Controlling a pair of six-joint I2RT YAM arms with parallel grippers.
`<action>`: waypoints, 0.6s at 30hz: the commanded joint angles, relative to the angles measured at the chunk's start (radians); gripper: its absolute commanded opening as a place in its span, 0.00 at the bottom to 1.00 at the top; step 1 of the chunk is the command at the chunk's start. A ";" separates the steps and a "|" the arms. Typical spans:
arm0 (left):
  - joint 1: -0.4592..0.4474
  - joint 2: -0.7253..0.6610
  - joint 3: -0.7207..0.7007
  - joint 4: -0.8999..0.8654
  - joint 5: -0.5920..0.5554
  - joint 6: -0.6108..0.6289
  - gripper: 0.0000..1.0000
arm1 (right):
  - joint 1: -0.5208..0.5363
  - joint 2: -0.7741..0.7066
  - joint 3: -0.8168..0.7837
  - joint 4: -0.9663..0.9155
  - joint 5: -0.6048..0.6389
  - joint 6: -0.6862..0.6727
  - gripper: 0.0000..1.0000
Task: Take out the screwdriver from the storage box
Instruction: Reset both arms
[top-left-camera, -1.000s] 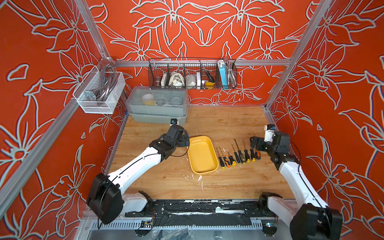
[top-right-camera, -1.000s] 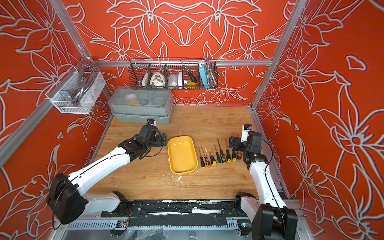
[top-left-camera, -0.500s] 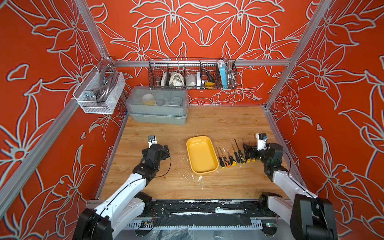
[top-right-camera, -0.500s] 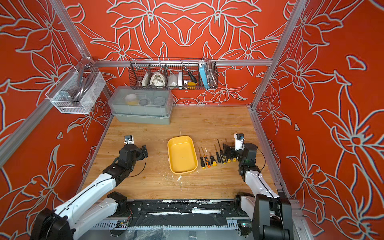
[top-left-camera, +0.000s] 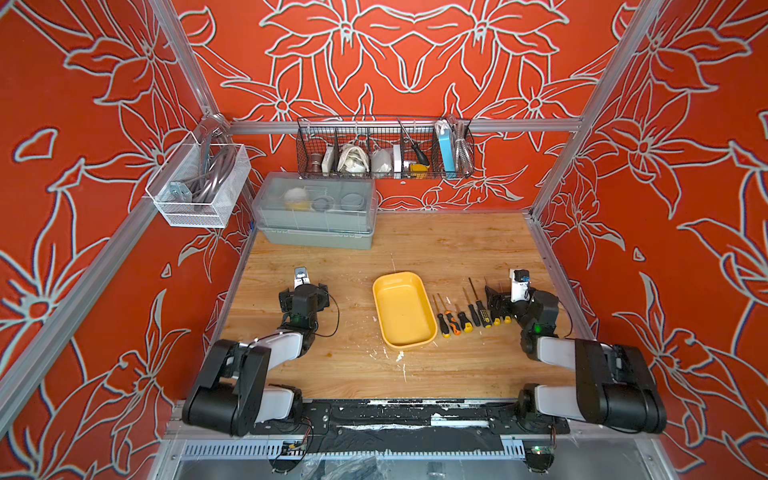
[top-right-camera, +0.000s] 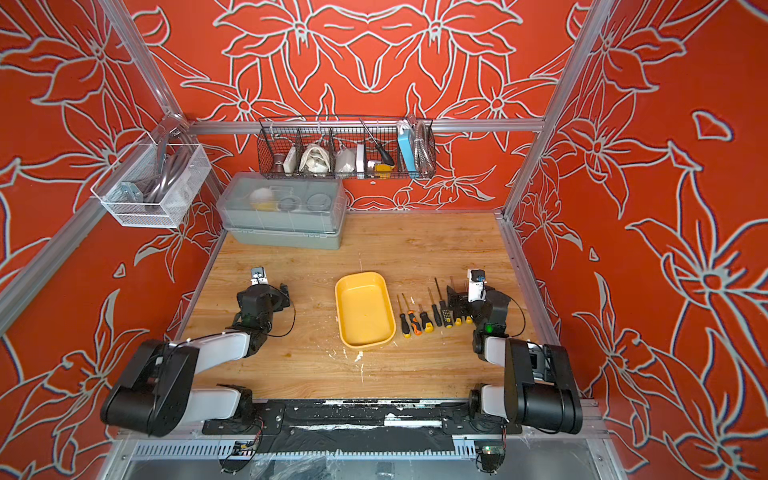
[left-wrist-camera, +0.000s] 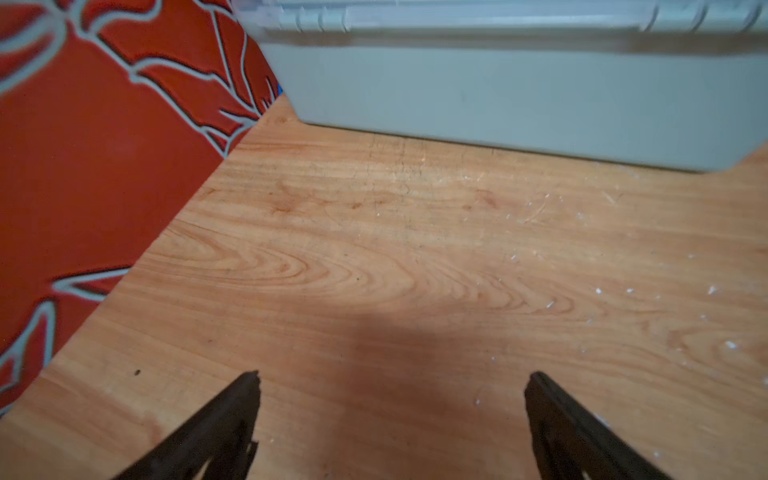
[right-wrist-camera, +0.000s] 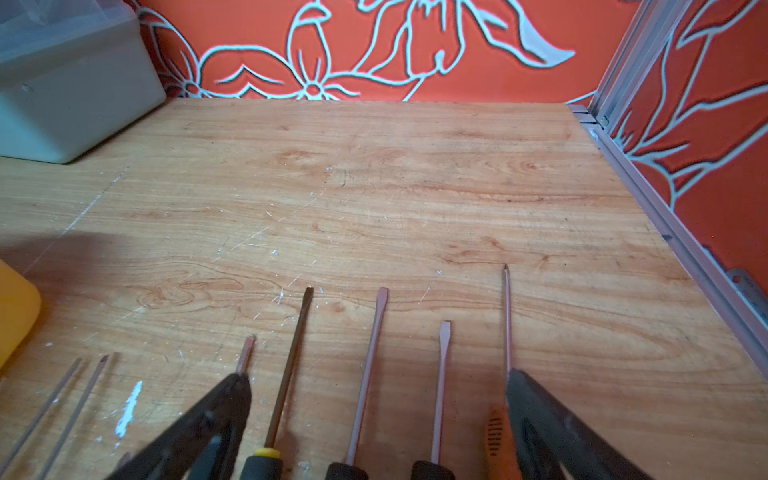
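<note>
The storage box (top-left-camera: 402, 309) (top-right-camera: 363, 309), a shallow yellow tray, lies mid-table and its inside is bare. Several screwdrivers (top-left-camera: 482, 309) (top-right-camera: 444, 311) lie side by side on the wood just right of it, tips pointing to the back wall. My right gripper (top-left-camera: 505, 297) (top-right-camera: 463, 297) (right-wrist-camera: 376, 374) hovers open over the right end of that row; three shafts run between its fingers, none touched. A yellow corner of the storage box (right-wrist-camera: 14, 307) shows in the right wrist view. My left gripper (top-left-camera: 303, 291) (top-right-camera: 264, 293) (left-wrist-camera: 392, 376) stands open over bare wood, left of the tray.
A grey box with a translucent lid (top-left-camera: 316, 216) (left-wrist-camera: 498, 95) (right-wrist-camera: 62, 91) sits at the back left. A black wire basket (top-left-camera: 384, 151) hangs on the back wall, a white mesh basket (top-left-camera: 199, 183) on the left wall. Aluminium rails edge the table.
Both arms have drawn back toward the front edge. The left gripper left the tray's far left corner and now sits well left of it. The right gripper moved slightly nearer, over the screwdrivers.
</note>
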 joint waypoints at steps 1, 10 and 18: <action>0.037 0.003 -0.006 0.133 0.099 0.008 0.99 | 0.016 0.067 -0.003 0.147 0.091 0.012 1.00; 0.066 0.051 -0.029 0.207 0.187 0.016 0.99 | 0.077 0.065 0.093 -0.029 0.208 -0.020 1.00; 0.067 0.044 -0.025 0.186 0.190 0.013 0.99 | 0.082 0.063 0.096 -0.041 0.215 -0.022 1.00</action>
